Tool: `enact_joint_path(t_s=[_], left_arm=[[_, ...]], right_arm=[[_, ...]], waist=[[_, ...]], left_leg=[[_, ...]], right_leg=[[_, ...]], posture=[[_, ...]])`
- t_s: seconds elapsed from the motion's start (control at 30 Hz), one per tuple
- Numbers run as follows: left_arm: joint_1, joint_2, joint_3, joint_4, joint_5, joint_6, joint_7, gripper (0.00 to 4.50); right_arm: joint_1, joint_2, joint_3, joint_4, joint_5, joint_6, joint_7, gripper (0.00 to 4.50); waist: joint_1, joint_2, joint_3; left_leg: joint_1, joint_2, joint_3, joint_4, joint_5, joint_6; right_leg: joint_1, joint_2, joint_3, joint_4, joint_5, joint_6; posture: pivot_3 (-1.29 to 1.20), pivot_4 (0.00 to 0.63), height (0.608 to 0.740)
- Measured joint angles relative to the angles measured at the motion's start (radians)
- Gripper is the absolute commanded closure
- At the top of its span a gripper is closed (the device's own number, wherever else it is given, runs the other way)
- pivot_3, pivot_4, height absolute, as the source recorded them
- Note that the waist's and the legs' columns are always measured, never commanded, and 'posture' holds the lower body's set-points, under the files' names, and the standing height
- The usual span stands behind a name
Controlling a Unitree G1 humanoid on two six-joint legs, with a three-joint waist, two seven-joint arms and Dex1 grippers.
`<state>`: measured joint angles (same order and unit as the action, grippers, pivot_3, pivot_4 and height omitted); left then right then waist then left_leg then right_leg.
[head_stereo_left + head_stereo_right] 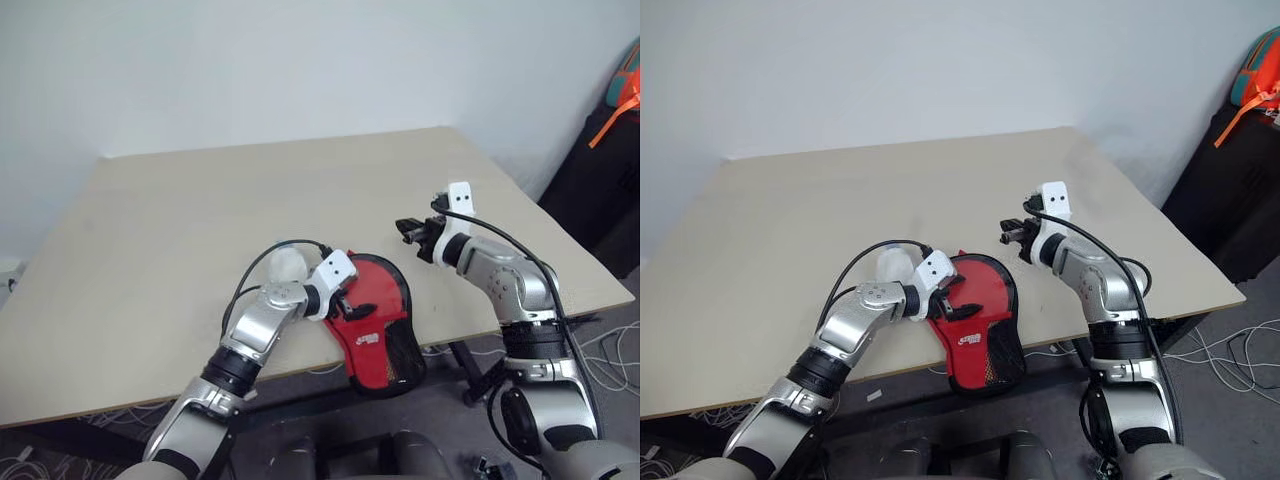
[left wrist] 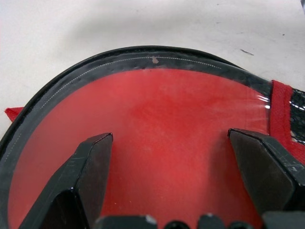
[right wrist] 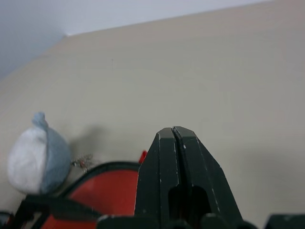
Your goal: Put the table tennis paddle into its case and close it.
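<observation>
A: What did the left end effector [image 2: 162, 157] look like?

B: Its two black fingers [image 2: 90, 167] stood wide apart, and nothing was between them. They hung just over the round red part of the case [image 1: 375, 325], inside its black edging. I could not tell if the tips touched the surface.

A: And the right end effector [image 3: 174, 138]?

B: Its fingers were pressed together with nothing in them. It was in the air above the table [image 1: 200, 220], a little beyond the case and to its right, apart from it.

A: Where exactly did the case lie?

B: It lay flat at the near edge of the table, red side up. The round end was on the table, while the narrow mesh end with the small white logo hung over the edge toward the robot. The red seen through the clear cover looked like the blade of the table tennis paddle [image 2: 157, 119], but I could not see the handle, so I am not sure.

A: Was anything near it?

B: A small grey and white soft toy [image 3: 35, 152] sat on the table just beside the round end, on the left. The far half of the table and its left side were bare, so there was much open room. The right edge of the table was near the right arm.
</observation>
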<state>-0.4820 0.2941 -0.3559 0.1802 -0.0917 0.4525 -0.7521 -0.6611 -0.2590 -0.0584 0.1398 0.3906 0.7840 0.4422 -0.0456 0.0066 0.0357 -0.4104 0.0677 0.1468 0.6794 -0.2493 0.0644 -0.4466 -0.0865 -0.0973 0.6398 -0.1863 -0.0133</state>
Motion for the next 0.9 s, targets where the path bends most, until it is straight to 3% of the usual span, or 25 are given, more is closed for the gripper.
enact_joint_path(t_s=[0.4, 0.7, 0.8, 0.9], left_arm=[[0.090, 0.088, 0.059, -0.253, -0.073, 0.139, -0.055, 0.41], [0.083, 0.129, 0.187, -0.294, -0.148, 0.247, -0.023, 0.41], [0.084, 0.167, 0.214, -0.308, -0.171, 0.251, -0.049, 0.37], [0.086, 0.204, 0.276, -0.321, -0.236, 0.262, -0.081, 0.37]], right_arm=[[0.006, -0.002, 0.013, 0.043, -0.019, -0.003, 0.019, 4.50], [0.026, -0.003, 0.027, 0.025, -0.008, 0.012, 0.062, 4.50], [0.039, -0.008, 0.047, 0.015, -0.008, 0.029, 0.083, 3.96], [0.068, -0.010, 0.089, -0.010, -0.009, 0.042, 0.102, 2.94]], waist=[[0.000, 0.000, 0.000], [0.000, 0.000, 0.000], [0.000, 0.000, 0.000], [0.000, 0.000, 0.000]], left_leg=[[0.000, 0.000, 0.000, 0.000, 0.000, 0.000], [0.000, 0.000, 0.000, 0.000, 0.000, 0.000], [0.000, 0.000, 0.000, 0.000, 0.000, 0.000], [0.000, 0.001, 0.000, 0.000, 0.000, 0.000]], right_leg=[[0.000, 0.000, 0.000, 0.000, 0.000, 0.000], [0.000, 0.000, 0.000, 0.000, 0.000, 0.000], [-0.001, 0.000, 0.000, 0.000, 0.000, 0.000], [-0.001, 0.000, 0.000, 0.000, 0.000, 0.000]], posture=[[0.00, 0.000, 0.724], [0.00, 0.000, 0.724], [0.00, 0.000, 0.724], [0.00, 0.000, 0.724]])
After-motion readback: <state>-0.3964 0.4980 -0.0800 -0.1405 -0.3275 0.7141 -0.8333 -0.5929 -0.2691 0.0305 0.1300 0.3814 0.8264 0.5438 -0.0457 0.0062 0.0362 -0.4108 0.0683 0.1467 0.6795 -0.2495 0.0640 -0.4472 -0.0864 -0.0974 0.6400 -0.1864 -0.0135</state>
